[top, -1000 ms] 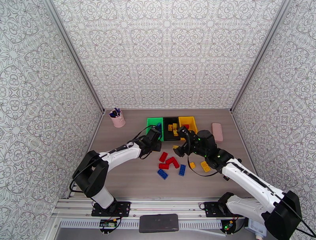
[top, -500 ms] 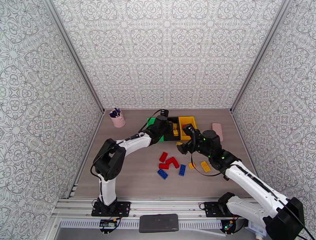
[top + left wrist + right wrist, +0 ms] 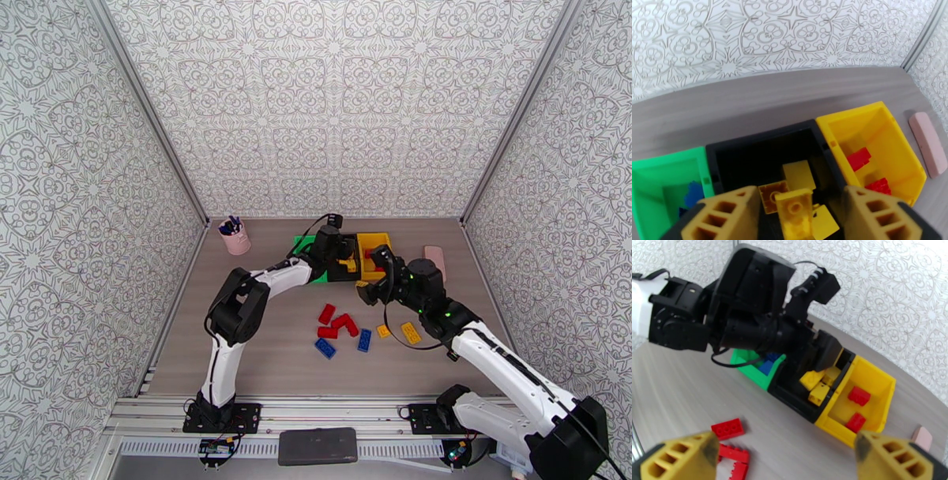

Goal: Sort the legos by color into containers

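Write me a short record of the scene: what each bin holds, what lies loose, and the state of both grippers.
green bin: blue bricks
black bin: yellow bricks
yellow bin: red bricks
table: loose bricks, red, blue and yellow
left gripper: open, over black bin
right gripper: open, empty, above table

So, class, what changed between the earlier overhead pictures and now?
The left gripper swung forward over the black rectangular plastic bin and opened, releasing a small yellow studded brick. The right gripper stayed open nearby; the loose red, blue and yellow bricks on the table stayed put.
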